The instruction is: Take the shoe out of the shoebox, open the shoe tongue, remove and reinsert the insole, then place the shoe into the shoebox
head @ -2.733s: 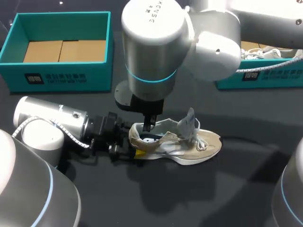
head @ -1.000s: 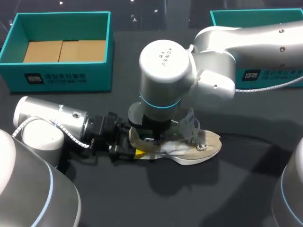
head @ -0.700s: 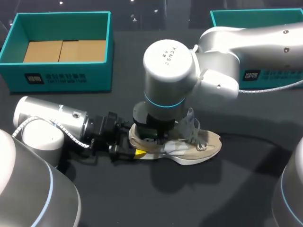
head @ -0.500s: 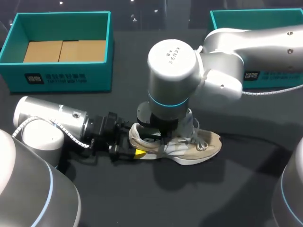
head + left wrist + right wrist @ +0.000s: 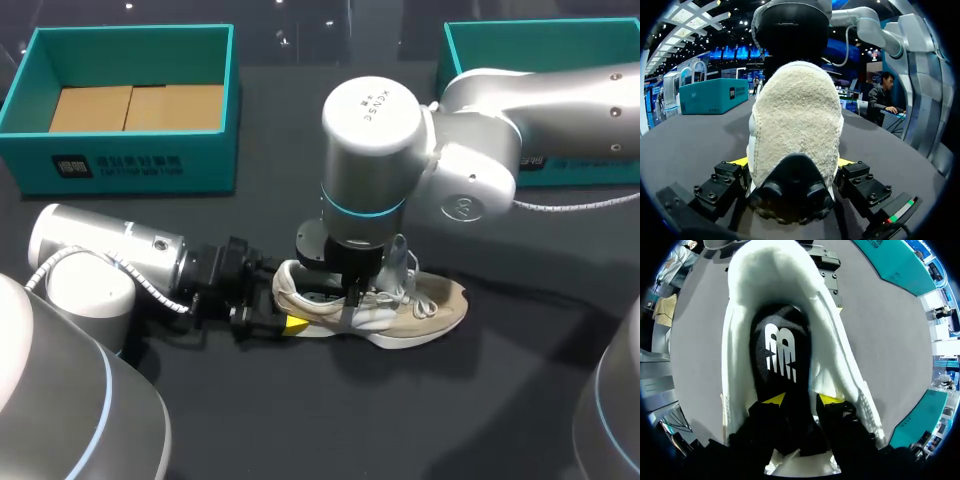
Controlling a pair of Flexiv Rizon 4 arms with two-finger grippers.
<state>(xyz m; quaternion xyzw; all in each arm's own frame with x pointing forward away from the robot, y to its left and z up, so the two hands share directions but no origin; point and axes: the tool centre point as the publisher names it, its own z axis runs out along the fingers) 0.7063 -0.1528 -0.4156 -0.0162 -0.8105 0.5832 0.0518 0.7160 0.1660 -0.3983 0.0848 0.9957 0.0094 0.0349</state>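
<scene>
A beige and white shoe [image 5: 420, 305] lies on its sole mid-table, toe to the right, tongue [image 5: 404, 258] raised. My left gripper [image 5: 290, 322] lies low at the heel; in the left wrist view its yellow fingertips [image 5: 740, 161] press both sides of the shoe [image 5: 795, 115], so it is shut on it. My right gripper [image 5: 350, 293] points straight down into the shoe's mouth. In the right wrist view its gripper [image 5: 801, 400] is open, its yellow tips apart just above the black insole [image 5: 782, 350], which lies flat inside the white collar [image 5: 765, 270].
A teal shoebox [image 5: 130, 100] with a cardboard floor stands at the back left. A second teal box [image 5: 540, 50] stands at the back right, largely hidden by my right arm. Dark tabletop lies in front of the shoe.
My right arm has come down into the shoe and shifted slightly right, toward the laces. Its fingers have gone from shut to apart. My left arm and the shoe have not moved.
</scene>
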